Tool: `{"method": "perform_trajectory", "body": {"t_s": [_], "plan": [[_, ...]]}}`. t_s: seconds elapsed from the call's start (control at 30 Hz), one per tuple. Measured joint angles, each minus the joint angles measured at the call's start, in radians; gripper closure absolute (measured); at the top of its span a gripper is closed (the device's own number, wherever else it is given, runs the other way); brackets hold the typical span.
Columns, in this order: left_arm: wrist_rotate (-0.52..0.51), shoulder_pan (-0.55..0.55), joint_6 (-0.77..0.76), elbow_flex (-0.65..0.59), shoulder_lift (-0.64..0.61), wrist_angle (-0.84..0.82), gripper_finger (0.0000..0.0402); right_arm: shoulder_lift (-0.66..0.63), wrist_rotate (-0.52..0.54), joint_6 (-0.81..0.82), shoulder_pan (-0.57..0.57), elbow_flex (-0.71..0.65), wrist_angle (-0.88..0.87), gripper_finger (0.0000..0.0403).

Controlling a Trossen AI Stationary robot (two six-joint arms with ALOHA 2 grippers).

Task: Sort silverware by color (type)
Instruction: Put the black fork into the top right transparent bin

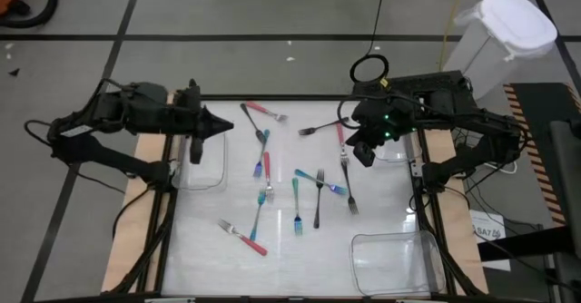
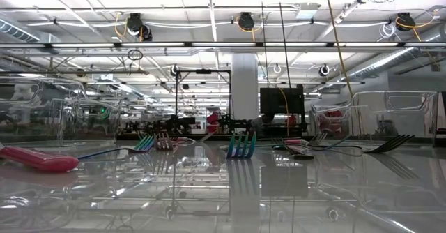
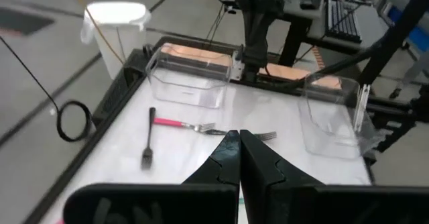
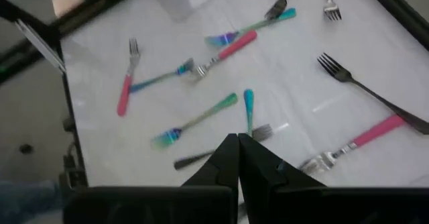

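Two dark arms, green light, black cables

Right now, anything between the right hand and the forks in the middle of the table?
Nothing visible. The right hand hangs shut over the table's right side, holding nothing. The forks lie loose on bare table beside it; the nearest, a pink-handled fork, is right next to it. The clear bins sit at the table's edges, off that path.

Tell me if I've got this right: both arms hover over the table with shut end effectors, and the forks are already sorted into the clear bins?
Not quite. Both end effectors, left and right, are shut above the table, but the forks are not sorted yet. The high view shows them scattered loose on the table, and the bin near the right arm looks empty.
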Motion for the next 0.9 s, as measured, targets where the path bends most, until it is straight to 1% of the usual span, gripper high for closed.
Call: {"method": "perform_trajectory", "body": {"t_s": [0.13, 0.3, 0.47, 0.57, 0.67, 0.8, 0.9], "plan": [[0.000, 0.000, -0.056, 0.048, 0.057, 0.001, 0.0401, 0.000, 0.000, -0.059, 0.000, 0.000, -0.016, 0.0403], [0.001, 0.000, -0.156, 0.053, 0.110, -0.010, 0.0401, 0.000, 0.000, -0.130, 0.003, 0.000, -0.020, 0.0403], [0.021, -0.024, -0.203, 0.053, 0.142, -0.046, 0.0401, 0.000, -0.001, -0.200, 0.005, 0.000, -0.030, 0.0403], [0.018, -0.054, -0.192, 0.053, 0.147, -0.052, 0.0401, -0.001, -0.001, -0.214, 0.005, -0.021, -0.026, 0.0403], [0.013, -0.070, -0.144, 0.053, 0.146, -0.052, 0.0401, -0.001, -0.003, -0.208, 0.005, -0.066, -0.021, 0.0403], [0.013, -0.080, -0.123, 0.053, 0.146, -0.024, 0.0401, 0.000, -0.004, -0.154, 0.018, -0.161, 0.042, 0.0403], [0.014, -0.080, -0.082, 0.053, 0.146, -0.015, 0.0401, 0.000, 0.006, -0.074, 0.027, -0.235, 0.108, 0.0403]]}}
